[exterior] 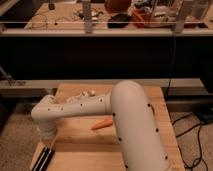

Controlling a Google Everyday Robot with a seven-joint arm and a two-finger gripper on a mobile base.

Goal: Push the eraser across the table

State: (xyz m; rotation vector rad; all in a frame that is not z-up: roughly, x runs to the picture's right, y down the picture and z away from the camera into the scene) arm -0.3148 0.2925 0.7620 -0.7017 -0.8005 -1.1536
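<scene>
The gripper (49, 141) is pressing down near the front left corner of the table (150, 102), moving the eraser (43, 160) along at that left edge. An orange carrot-shaped piece (101, 124) is resting mid-table.

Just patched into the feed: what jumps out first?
The white arm fills the middle, sweeping from the lower right to the table's front left corner. There the gripper is moving the black eraser, which runs off the frame's bottom edge. An orange carrot-shaped piece lies mid-table beside the arm.
</scene>
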